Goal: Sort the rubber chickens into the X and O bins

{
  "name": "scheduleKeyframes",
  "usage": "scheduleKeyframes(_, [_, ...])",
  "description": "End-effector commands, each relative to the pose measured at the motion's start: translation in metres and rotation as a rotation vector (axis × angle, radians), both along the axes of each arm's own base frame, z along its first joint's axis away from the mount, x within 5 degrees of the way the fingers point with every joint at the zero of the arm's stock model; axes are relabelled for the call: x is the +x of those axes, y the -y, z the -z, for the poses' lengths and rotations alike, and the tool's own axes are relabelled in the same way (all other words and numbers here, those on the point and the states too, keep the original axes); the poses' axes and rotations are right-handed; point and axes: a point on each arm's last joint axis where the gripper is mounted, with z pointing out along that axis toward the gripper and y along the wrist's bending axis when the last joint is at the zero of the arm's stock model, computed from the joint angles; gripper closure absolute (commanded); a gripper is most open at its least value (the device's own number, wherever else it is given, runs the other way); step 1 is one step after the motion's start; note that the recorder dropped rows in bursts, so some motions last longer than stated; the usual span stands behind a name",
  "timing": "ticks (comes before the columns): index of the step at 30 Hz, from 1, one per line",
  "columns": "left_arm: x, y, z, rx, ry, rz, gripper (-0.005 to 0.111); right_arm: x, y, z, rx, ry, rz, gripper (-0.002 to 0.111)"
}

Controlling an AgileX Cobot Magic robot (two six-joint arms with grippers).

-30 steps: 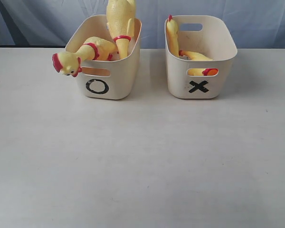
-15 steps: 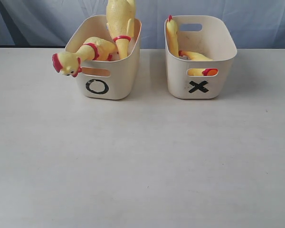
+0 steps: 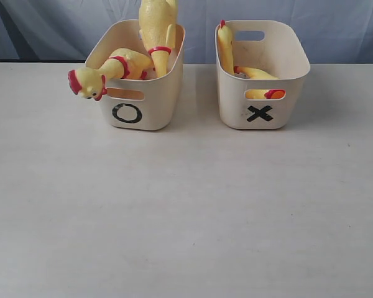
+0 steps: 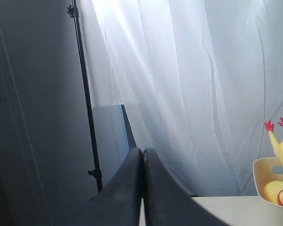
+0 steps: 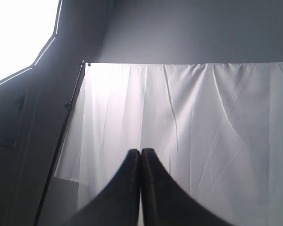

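Observation:
The cream O bin (image 3: 137, 118) stands at the back left of the table and holds two rubber chickens. One chicken (image 3: 102, 71) hangs its head over the front rim, the other (image 3: 157, 28) stands head down with its body sticking up. The X bin (image 3: 261, 115) at the back right holds a chicken (image 3: 225, 46) leaning on the left wall and another chicken (image 3: 261, 74) lying low inside. My left gripper (image 4: 142, 153) is shut and empty, far from the bins. My right gripper (image 5: 140, 153) is shut, empty and raised toward the curtain. Neither arm shows in the exterior view.
A white curtain (image 5: 188, 122) hangs behind the table with a black stand pole (image 4: 85, 94) beside it. The O bin's edge (image 4: 269, 169) and chicken feet (image 4: 276, 126) show at the side of the left wrist view. The white tabletop (image 3: 186, 211) spreads in front of the bins.
A dark arm part at the left edge of the exterior view has withdrawn out of sight. The bins and chickens have not moved.

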Motion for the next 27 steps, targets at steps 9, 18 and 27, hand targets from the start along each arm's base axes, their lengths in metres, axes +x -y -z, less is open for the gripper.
scheduleKeyframes(9, [0.019,0.007,0.009,-0.089,0.172,0.119,0.107,0.047,0.014,0.032,0.014,-0.018,0.219,0.108])
scheduleKeyframes(18, [0.055,0.005,0.063,-0.066,0.11,0.107,0.107,0.135,0.03,0.157,-0.165,-0.125,0.551,0.108])
scheduleKeyframes(27, [0.082,0.004,0.136,-0.053,-0.043,0.103,0.107,0.159,0.028,0.239,-0.325,-0.362,0.537,0.108])
